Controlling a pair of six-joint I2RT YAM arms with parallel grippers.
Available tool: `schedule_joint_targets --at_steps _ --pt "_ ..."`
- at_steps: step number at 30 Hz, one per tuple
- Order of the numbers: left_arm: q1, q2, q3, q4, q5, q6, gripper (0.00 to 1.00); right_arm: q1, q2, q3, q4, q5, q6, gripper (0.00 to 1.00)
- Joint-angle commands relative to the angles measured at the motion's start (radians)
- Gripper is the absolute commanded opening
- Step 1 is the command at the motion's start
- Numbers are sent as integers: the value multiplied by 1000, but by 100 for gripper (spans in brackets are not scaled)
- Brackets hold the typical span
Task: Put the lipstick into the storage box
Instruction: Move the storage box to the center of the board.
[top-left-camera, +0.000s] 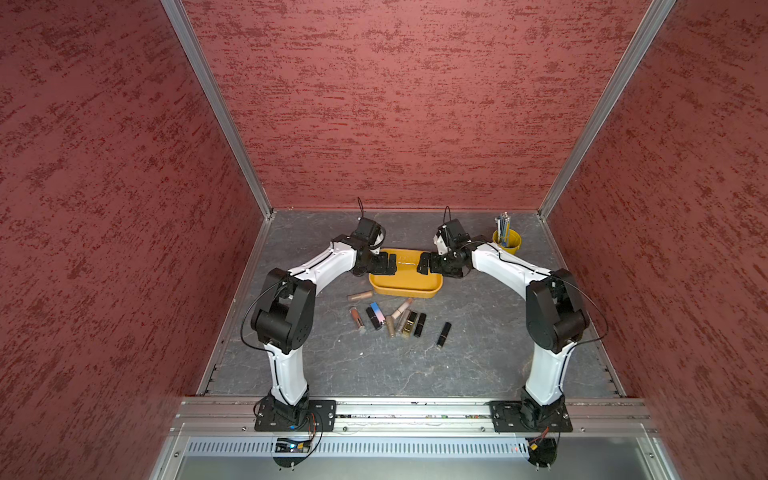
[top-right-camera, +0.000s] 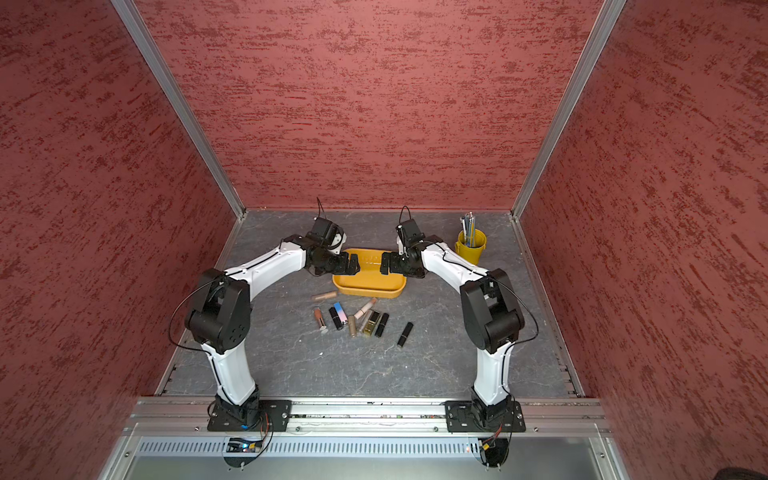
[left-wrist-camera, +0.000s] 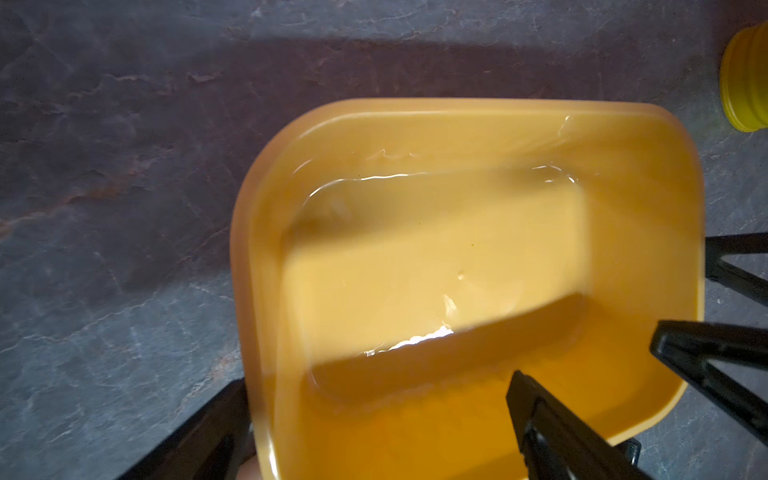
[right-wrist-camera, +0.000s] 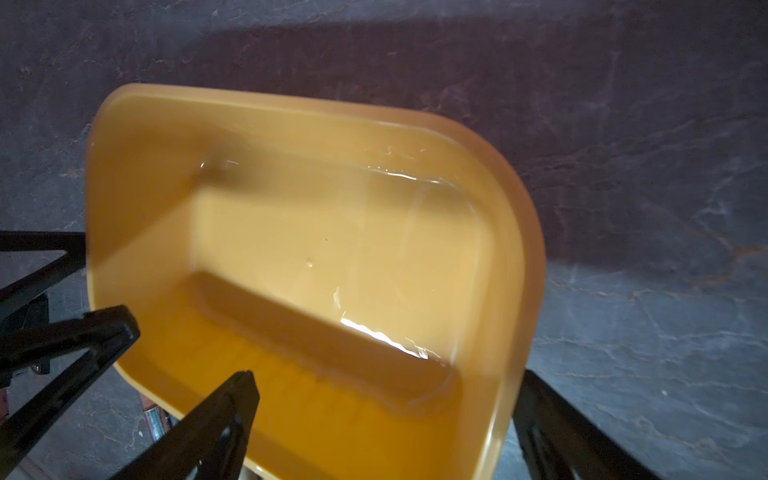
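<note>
Ana: How far along is the robot?

Ben: At the very start, by the look of it. The shallow mustard-yellow rectangular plastic storage box (top-left-camera: 405, 292) sits mid-bench, nearer the far edge. Both wrist views show its floor bare.

Ana: And the lipsticks?

Ben: All out on the grey stone-patterned bench (top-left-camera: 332, 365). A cluster of small capped lipsticks (top-left-camera: 409, 324) in black, gold, beige and pink lies flat just on the near side of the box, several of them touching. One slim black lipstick (top-left-camera: 444, 334) lies apart, toward the right edge.

Ana: What about the arms?

Ben: The left gripper (top-left-camera: 392, 265) hangs over the box's left end and the right gripper (top-left-camera: 422, 263) over its right end. They face each other, both with jaws spread wide and the box's end walls between them. Whether any finger touches the rim cannot be told.

Ana: Why pose there?

Ben: Probably to grip the box by its end walls and shift it. The lone black tube looks the easiest first pick for the right arm. The packed ones leave little room for fingers.

Ana: Anything else?

Ben: A small yellow bucket-shaped pen cup (top-left-camera: 507, 243) holding pens, near the far right corner.
</note>
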Motion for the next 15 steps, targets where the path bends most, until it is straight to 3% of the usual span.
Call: schedule_joint_targets --at_steps 1,9,15 --pt "-30 -12 -53 47 36 -40 100 3 -33 -29 14 -10 -1 99" --pt "-60 -50 -125 69 25 -68 100 3 -66 -82 21 -2 3 98" --pt "-27 -56 -101 61 1 -42 100 0 -88 -58 -12 51 -8 99"
